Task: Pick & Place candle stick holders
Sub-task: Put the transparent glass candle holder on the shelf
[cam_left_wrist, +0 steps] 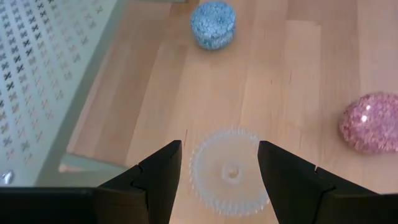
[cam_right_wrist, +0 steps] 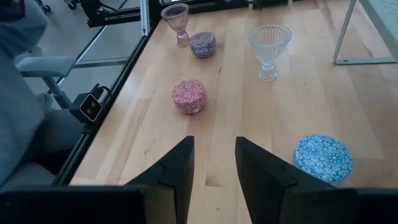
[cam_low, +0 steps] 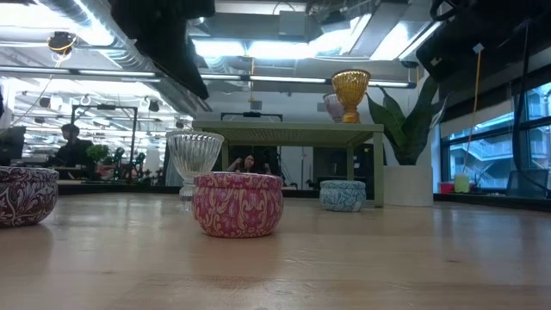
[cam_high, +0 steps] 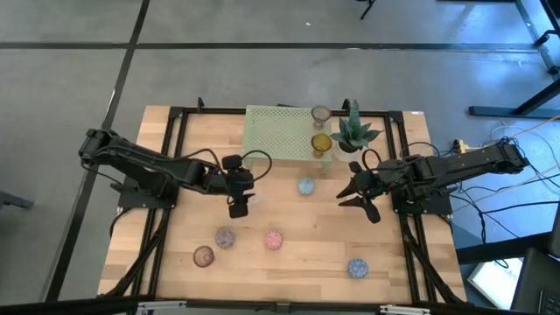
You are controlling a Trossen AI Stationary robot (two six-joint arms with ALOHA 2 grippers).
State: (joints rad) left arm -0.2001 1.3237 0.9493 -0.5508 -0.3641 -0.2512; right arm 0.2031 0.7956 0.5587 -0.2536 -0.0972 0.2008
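Approach is the step in hand: the left pincer [cam_left_wrist: 219, 163] hangs directly over the clear ribbed glass goblet-shaped holder [cam_left_wrist: 229, 172], its two dark fingers about half open so that one stands on each side of the rim. In the left wrist view the holder shows straight down between them and nothing is gripped yet. From above, the left pincer [cam_high: 239, 194] covers that holder near the middle of the pale wooden surface [cam_high: 289, 262].

Ahead of this pincer stands the pale green perforated stand [cam_left_wrist: 43, 74], and past the goblet sits a low round blue patterned holder [cam_left_wrist: 213, 23]. Off to one side lies a pink speckled holder [cam_left_wrist: 371, 122].

The next move, as I judge it, calls for a straight descent until the fingers bracket the bowl, then a gentle close. The glass is ribbed and top-heavy on its stem, so an off-centre squeeze could tip it.

The right pincer [cam_right_wrist: 212, 163] waits at its own side of the surface, fingers parted and empty, with a second blue patterned holder [cam_right_wrist: 323, 158] just beside it. An amber glass goblet holder [cam_high: 321, 142] and a mauve-tinted one [cam_high: 321, 114] already rest on the stand, next to the spiky green potted plant [cam_high: 353, 133].
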